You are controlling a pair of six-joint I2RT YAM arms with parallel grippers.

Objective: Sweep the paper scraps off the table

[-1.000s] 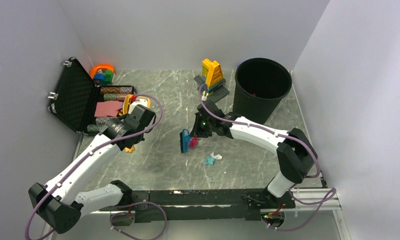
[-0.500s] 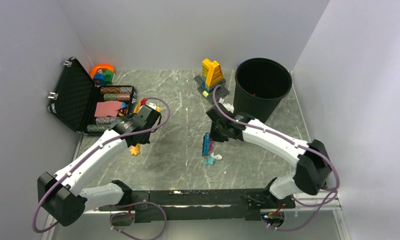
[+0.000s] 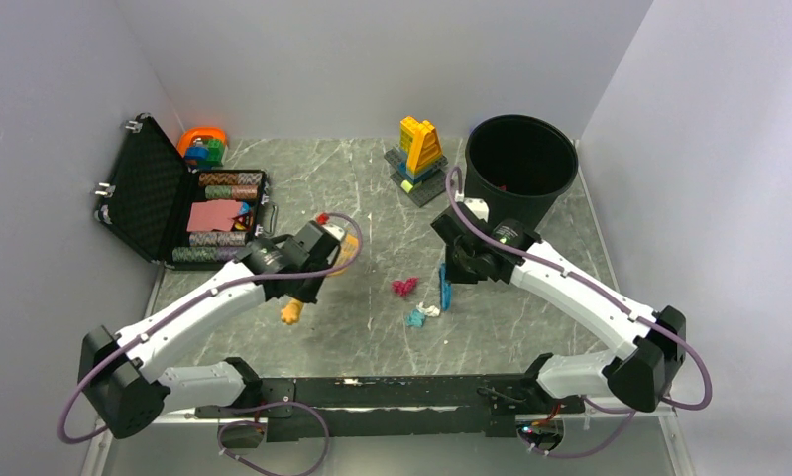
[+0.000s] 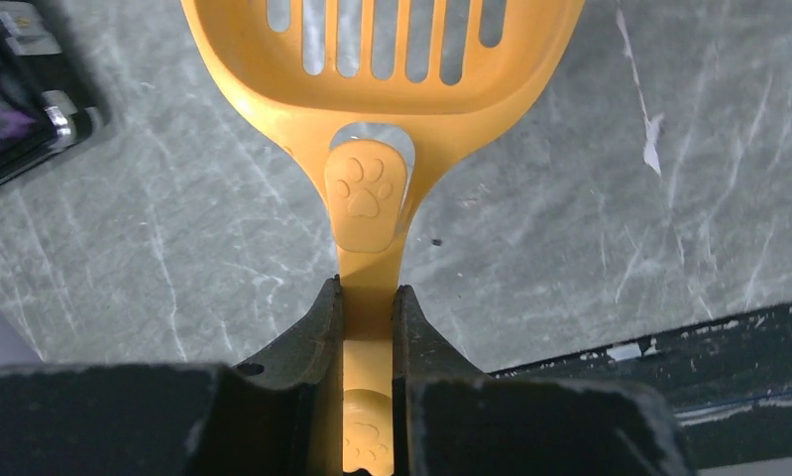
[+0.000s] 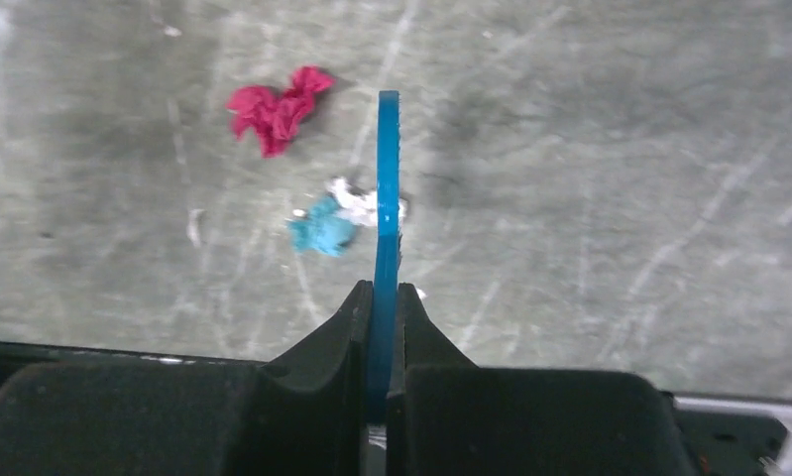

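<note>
Three paper scraps lie mid-table: a pink-red one [image 3: 403, 288] [image 5: 273, 109], a teal one [image 3: 413, 318] [image 5: 322, 228] and a white one [image 3: 429, 310] [image 5: 357, 198]. My right gripper [image 3: 461, 263] [image 5: 382, 293] is shut on a thin blue sweeping tool [image 3: 444, 293] [image 5: 387, 178], which stands edge-on just right of the teal and white scraps. My left gripper [image 3: 307, 268] [image 4: 368, 297] is shut on the handle of an orange slotted scoop [image 3: 344, 253] [image 4: 382, 69]. The scoop sits left of the scraps, above the grey-green table [image 3: 342, 337].
A black bin [image 3: 520, 169] stands at the back right. Beside it is a yellow-orange brick build [image 3: 419, 149]. An open black case [image 3: 164, 198] with poker chips lies at the left, with an orange toy [image 3: 201, 141] behind it. A black rail [image 3: 392, 392] runs along the near edge.
The right arm carried the blue tool rightward, nudging the pink scrap right, then passing it to stop beside the teal and white scraps. The left arm brought the scoop right, toward the middle.
</note>
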